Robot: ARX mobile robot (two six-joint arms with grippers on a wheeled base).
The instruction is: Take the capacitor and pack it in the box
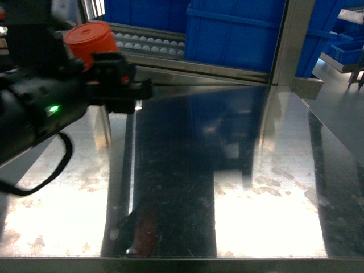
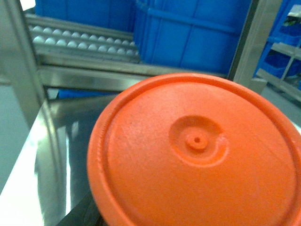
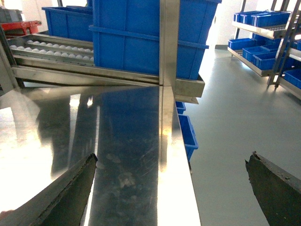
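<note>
Up at the left of the head view, the orange capacitor (image 1: 88, 40) sits in the left gripper (image 1: 116, 77), raised above the steel table (image 1: 267, 187). It is a short, wide cylinder, and its long axis stands almost upright, tilted a little. In the left wrist view its round flat face (image 2: 197, 155) fills about half the picture, at the lower right, so it is very close to that camera. The fingers are hidden behind it; I judge they are pinching it, since nothing else supports it. The box is not visible in any view, so I cannot tell which way it lies from the hand. Behind the table stand large blue bins (image 1: 233, 34) and a rack with rows of white balls. The right gripper (image 3: 171, 188) is spread wide and holds nothing, low over the right edge of the table.
</note>
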